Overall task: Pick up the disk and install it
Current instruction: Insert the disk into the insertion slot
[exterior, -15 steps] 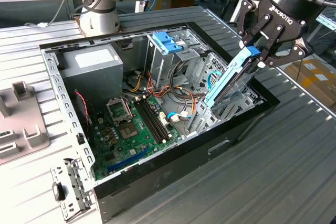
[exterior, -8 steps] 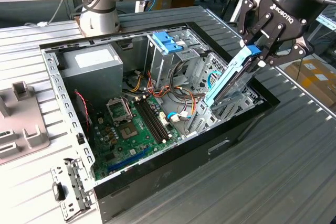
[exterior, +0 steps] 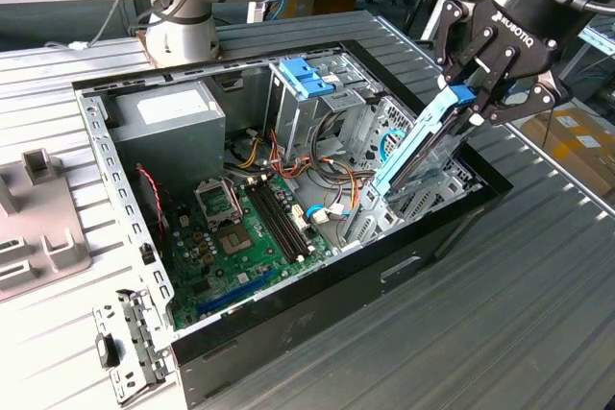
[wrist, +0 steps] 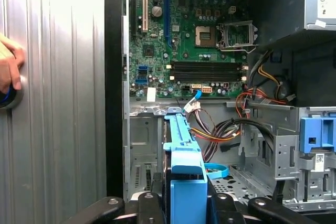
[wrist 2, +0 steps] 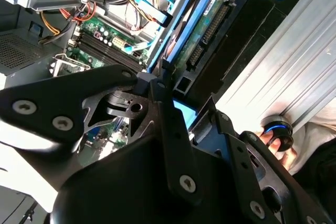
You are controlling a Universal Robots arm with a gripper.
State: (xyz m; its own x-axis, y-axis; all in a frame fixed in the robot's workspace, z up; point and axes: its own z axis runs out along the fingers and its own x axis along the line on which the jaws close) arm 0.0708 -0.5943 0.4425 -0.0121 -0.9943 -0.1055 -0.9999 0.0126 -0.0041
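Note:
The disk (exterior: 415,153) is a flat grey drive in light-blue rails, tilted steeply with its lower end down in the metal drive bay (exterior: 432,201) at the exterior view's right end of the open computer case (exterior: 317,271). My gripper (exterior: 473,108) is shut on the disk's upper end, beside the blue end tab (exterior: 460,95). In the first wrist view the disk (wrist: 180,140) runs away from the gripper (wrist: 186,204) toward the bay floor. The second wrist view has the disk (wrist 2: 202,35) edge-on beyond the gripper (wrist 2: 186,106).
The motherboard (exterior: 240,237) lies in the case floor, with bundled cables (exterior: 332,180) beside the bay. A tall metal cage with a blue latch (exterior: 306,77) and a power supply (exterior: 168,112) stand at the back. A person's hand (wrist: 8,69) rests on a blue-ringed button outside the case.

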